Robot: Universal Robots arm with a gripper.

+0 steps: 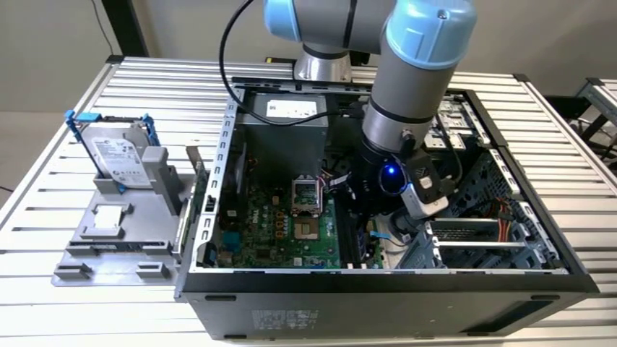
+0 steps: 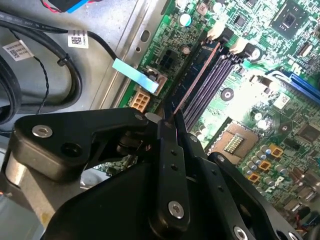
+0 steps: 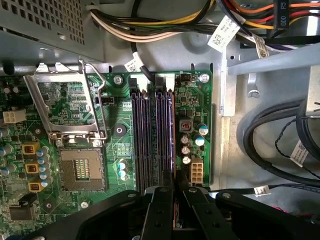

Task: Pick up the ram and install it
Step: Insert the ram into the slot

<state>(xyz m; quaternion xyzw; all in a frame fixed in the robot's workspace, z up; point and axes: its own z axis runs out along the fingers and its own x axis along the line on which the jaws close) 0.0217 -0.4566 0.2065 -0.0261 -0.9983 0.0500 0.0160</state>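
Black claw (image 2: 169, 116) pinching ram (image 2: 192, 80), seemingly over memory slots (image 3: 152, 135), cables (image 3: 270, 145) beside.

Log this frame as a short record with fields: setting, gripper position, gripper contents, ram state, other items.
setting: open computer case on a slatted metal table
gripper position: gripper down inside the case, over the memory slots
gripper contents: shut on the ram, seen edge-on
ram state: lined up along the outermost slot; whether it is seated cannot be told
other items: hard drive upright in a grey holder, outside the case
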